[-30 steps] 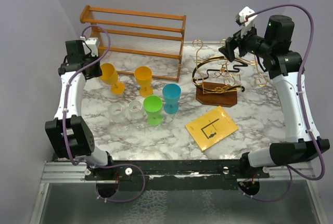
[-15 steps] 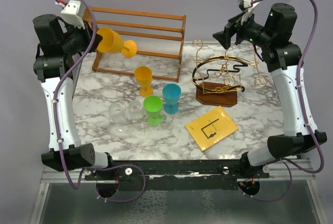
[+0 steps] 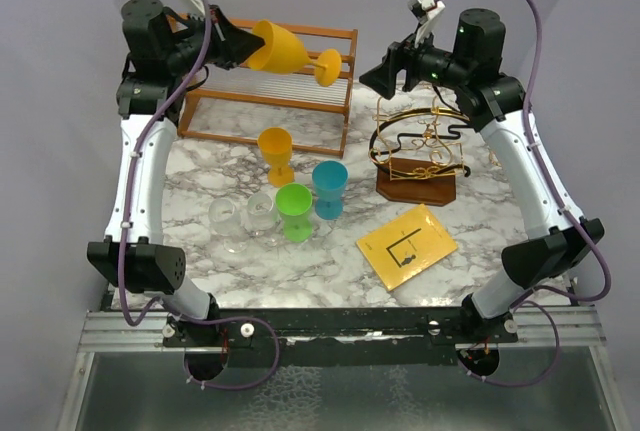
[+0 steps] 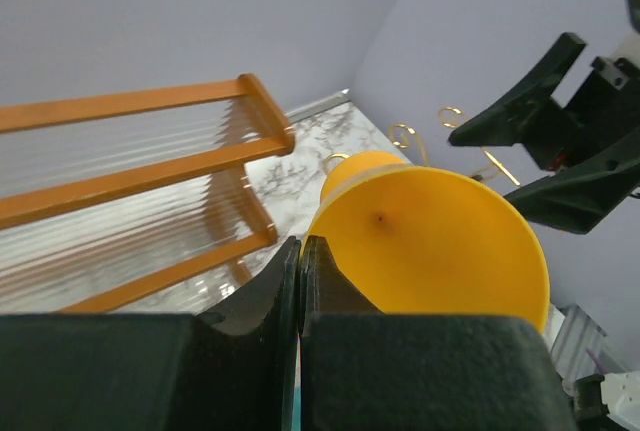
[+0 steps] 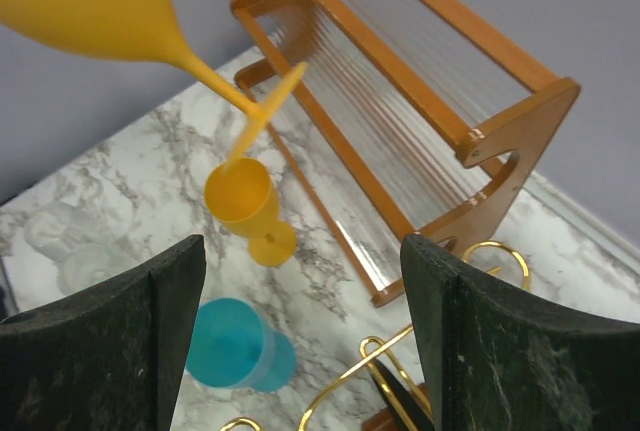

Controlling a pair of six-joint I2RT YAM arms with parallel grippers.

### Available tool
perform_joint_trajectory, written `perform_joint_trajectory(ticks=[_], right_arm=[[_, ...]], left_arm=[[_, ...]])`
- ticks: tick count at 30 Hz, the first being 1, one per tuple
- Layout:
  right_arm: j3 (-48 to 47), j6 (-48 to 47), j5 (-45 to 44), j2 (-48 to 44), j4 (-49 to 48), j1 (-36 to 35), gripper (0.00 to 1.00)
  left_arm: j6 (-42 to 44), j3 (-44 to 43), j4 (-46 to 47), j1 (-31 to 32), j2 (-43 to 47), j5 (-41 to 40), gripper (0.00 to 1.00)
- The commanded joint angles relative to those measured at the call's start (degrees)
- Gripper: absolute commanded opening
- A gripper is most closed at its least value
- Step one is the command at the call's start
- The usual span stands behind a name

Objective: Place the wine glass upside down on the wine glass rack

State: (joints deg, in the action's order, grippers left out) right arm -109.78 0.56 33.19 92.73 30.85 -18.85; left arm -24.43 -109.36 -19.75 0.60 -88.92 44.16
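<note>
While my left pincer (image 3: 243, 46) grips the yellow wine glass (image 3: 280, 50) by its rim, sideways in the air left of centre, foot toward my open right pincer (image 3: 376, 78), I judge this step a handover; next, right must close on the stem, before the wine glass rack (image 3: 420, 147).

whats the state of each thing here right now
wine glass, in the air, tipped sideways
left gripper, shut on its rim
right gripper, open, empty
wire rack, upright, nothing hung on it
second yellow glass, standing upright
green glass, upright
blue glass, upright
booklet, closed, flat
</note>
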Motion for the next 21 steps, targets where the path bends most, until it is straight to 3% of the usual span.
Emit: perform_joint_trajectory(ticks=[1, 7, 14, 21], right_arm=[[1.9, 9.7, 3.2, -0.7, -5.4, -0.7, 0.77], [3.2, 14.4, -0.8, -1.4, -5.5, -0.7, 0.63], [3.9, 17.7, 2.1, -0.5, -6.9, -0.6, 0.46], [3.4, 19.6, 3.9, 0.0, -7.9, -0.7, 0.42]], left_arm=[[-2.5, -5.0, 6.8, 4.7, -2.1, -1.9, 0.00], [-2.4, -8.4, 6.8, 8.1, -5.0, -3.3, 0.00], [-1.5, -8.6, 6.7, 9.7, -5.8, -4.2, 0.00], [0.3, -7.8, 6.3, 11.3, -5.5, -5.9, 0.00]])
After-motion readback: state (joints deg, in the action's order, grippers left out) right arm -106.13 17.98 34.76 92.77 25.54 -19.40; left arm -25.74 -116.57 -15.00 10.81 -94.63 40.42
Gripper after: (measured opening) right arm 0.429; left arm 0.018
